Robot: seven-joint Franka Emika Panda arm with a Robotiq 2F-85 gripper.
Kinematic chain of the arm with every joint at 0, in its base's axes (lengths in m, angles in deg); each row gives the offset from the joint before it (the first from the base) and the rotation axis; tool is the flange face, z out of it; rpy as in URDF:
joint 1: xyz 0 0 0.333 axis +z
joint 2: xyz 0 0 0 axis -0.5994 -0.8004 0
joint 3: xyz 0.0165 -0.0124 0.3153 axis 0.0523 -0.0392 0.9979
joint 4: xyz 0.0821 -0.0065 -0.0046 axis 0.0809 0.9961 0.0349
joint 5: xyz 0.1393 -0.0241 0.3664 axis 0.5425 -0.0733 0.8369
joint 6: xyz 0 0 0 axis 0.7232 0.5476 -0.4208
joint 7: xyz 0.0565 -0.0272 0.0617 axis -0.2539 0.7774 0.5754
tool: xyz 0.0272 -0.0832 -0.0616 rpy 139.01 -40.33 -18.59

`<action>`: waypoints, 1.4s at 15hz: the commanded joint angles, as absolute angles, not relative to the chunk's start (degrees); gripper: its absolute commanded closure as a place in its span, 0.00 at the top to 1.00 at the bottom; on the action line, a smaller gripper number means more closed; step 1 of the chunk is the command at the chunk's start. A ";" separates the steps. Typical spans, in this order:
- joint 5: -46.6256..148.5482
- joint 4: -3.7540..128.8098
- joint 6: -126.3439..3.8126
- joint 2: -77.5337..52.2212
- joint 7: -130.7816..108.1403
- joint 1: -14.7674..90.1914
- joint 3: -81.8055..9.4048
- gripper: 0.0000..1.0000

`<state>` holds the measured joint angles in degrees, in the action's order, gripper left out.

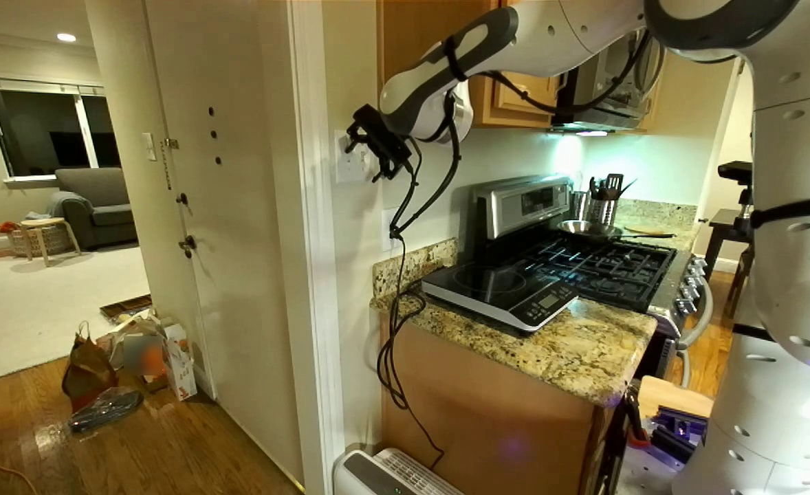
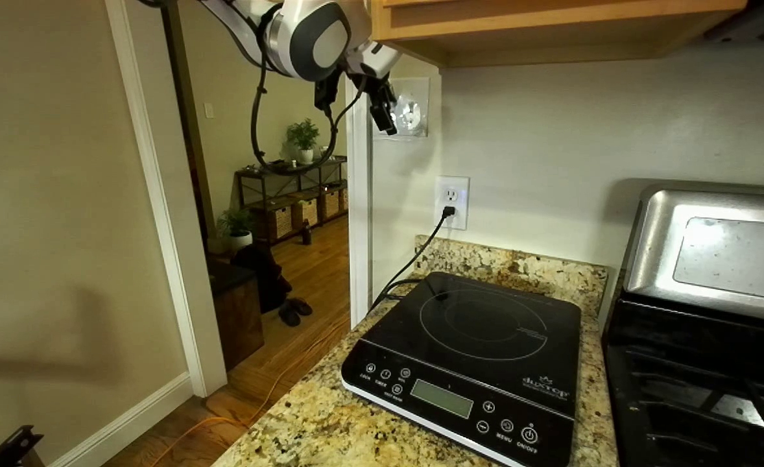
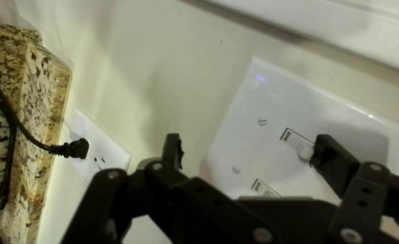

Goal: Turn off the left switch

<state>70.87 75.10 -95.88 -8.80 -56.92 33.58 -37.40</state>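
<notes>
Black fingers (image 3: 338, 166), spread wide and holding nothing, face a white switch plate (image 3: 301, 112) on a cream wall (image 3: 186, 84). The step in hand looks like a downward push on the left switch (image 3: 305, 151), and the chief danger is a slip: the switch is small and rounded, so a tip meeting it off-center could slide past and leave it as it stands. The second switch (image 3: 264, 187), partly hidden behind the base of the fingers, might be knocked too if they tilt or drift sideways. Leaning too hard toward the wall could jam a tip against the plate, while a loop of black cable (image 1: 457, 155), hanging below the arm (image 1: 790, 172) in both exterior views, may swing and snag during a lowering move. In the wrist view the left switch lies between the parted tips, well apart from the one at that view's left and just beside the one at its right; whether that tip touches it cannot be told. The switch is on the plate's side nearer the door trim (image 3: 321, 20), higher than the outlet (image 3: 104, 139) with its plugged-in cord (image 3: 64, 150)
</notes>
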 commanded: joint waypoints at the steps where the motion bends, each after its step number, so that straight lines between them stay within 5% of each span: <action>1: 69.97 75.90 -94.67 -8.00 -58.49 34.04 -38.25 1.00; 11: 64.62 76.55 -91.60 -9.02 -62.16 35.24 -40.69 1.00; 21: 70.12 85.07 -81.76 3.16 -49.39 34.69 -34.84 1.00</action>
